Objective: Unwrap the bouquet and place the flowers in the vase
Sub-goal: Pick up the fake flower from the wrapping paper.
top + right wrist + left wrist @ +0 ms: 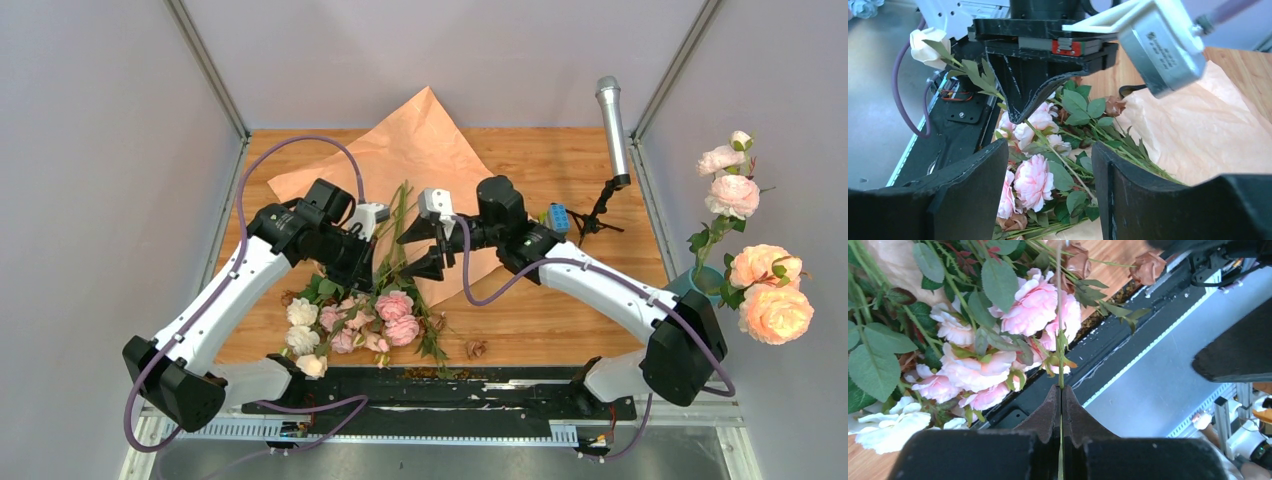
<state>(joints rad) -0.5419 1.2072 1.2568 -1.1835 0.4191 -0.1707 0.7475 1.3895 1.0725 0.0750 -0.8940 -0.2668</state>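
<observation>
One stem (1060, 371) in left pincer (1061, 389)

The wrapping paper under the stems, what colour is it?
Plain peachy tan; the wrapping paper shows best in the top view.

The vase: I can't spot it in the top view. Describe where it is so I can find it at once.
Start at the wooden table and follow its right edge, nearer than the silver microphone. At that edge stands a tall bunch of large peach-orange roses. The vase is the short teal-blue pot at their foot, half hidden by leaves.
</observation>
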